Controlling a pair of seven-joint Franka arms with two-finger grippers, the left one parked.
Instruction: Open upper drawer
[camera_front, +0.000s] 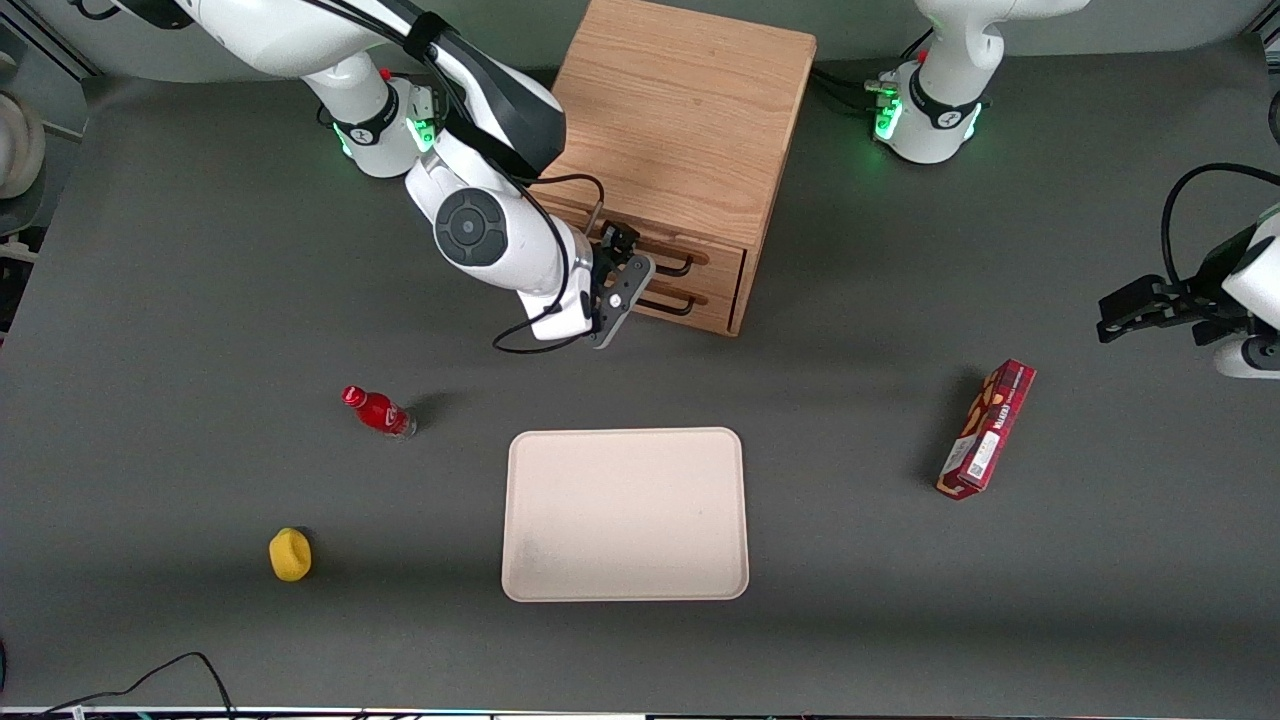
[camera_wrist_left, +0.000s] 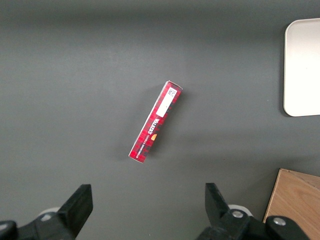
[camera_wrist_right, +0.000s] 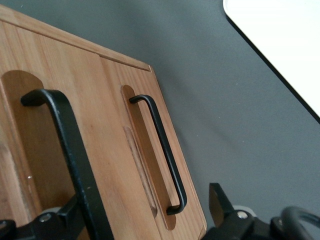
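— Where's the upper drawer (camera_front: 722, 262)?
— Shut, top of the two in the cabinet (camera_front: 690, 120), at twelve o'clock from the tray (camera_front: 625, 515) in the front view.
— The gripper (camera_front: 625, 265)?
— Just in front of it, fingers spread astride the upper handle (camera_wrist_right: 70, 145) (nothing pinched yet).
— Advice?
— Close on the wire's middle, I'd say, then draw straight out. A slanted pull may jam the drawer or drag the cabinet.
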